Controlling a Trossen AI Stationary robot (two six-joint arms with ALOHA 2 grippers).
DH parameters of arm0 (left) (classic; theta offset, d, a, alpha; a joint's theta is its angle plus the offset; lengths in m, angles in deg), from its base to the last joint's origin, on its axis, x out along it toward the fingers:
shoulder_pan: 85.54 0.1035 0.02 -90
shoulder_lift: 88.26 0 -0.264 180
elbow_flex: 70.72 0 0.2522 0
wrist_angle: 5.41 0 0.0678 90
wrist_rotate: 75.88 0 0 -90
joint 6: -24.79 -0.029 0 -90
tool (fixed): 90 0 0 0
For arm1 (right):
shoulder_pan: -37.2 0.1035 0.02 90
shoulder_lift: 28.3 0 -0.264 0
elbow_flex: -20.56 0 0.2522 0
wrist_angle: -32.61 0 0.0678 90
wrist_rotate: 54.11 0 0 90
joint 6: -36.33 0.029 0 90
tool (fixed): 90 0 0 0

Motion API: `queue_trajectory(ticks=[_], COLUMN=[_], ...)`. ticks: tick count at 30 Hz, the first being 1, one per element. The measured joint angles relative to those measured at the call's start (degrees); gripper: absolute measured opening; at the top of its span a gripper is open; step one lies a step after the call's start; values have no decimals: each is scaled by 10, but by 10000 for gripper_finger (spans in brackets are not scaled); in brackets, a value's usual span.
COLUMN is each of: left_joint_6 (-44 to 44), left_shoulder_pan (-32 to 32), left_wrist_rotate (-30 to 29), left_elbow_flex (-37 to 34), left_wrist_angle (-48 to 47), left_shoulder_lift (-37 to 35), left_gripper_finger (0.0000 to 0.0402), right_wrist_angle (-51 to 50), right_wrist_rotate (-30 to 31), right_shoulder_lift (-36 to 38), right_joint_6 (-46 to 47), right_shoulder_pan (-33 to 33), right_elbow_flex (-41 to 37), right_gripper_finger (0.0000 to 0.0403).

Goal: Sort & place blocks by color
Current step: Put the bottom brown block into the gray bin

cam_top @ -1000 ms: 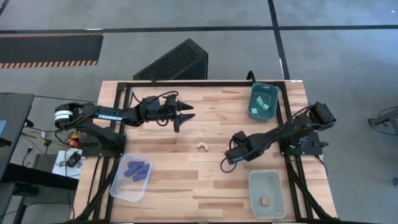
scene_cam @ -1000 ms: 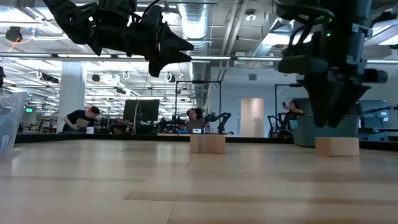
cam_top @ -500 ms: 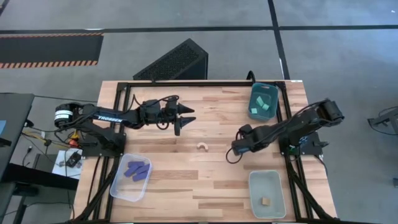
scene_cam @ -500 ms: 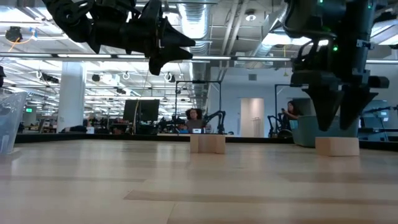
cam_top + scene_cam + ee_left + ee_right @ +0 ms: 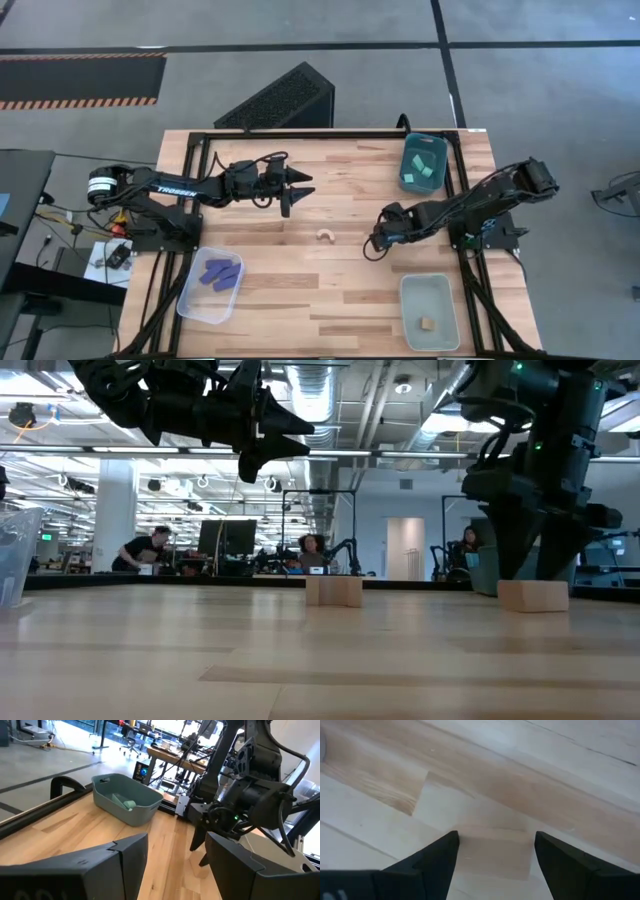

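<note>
Pickup of a tan block (image 5: 492,855) was in hand: the right claw (image 5: 376,246) stood spread astride it on the table (image 5: 280,290), fingers not yet pinched. Next it needed to clench, lift, and carry to the tan-piece bin (image 5: 446,325). The left claw (image 5: 297,186) hovered released, waiting.

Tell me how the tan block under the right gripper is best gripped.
Take the tan block by its two opposite flat side faces, coming straight down from above. It lies flat on the table with clear space on both sides, and the right gripper already straddles it, open, a finger on each side.
</note>
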Motion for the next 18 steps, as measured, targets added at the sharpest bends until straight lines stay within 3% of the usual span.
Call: queue_trajectory(ticks=[6, 13, 18], left_joint_6=[-1, -29, -65], left_shoulder_pan=[0, 0, 0], left_wrist_rotate=[0, -5, -29], left_elbow_flex=[0, 0, 0], left_wrist_angle=[0, 0, 1], left_shoulder_lift=[0, 0, 0], left_gripper_finger=[187, 187, 187], right_wrist_angle=[-4, -1, -2], right_wrist_rotate=[26, 31, 31], right_shoulder_lift=[42, 61, 33], right_joint_6=[-82, -325, -483], right_shoulder_pan=[20, 25, 19], right_elbow_flex=[-1, -1, 0], right_gripper_finger=[289, 287, 287])
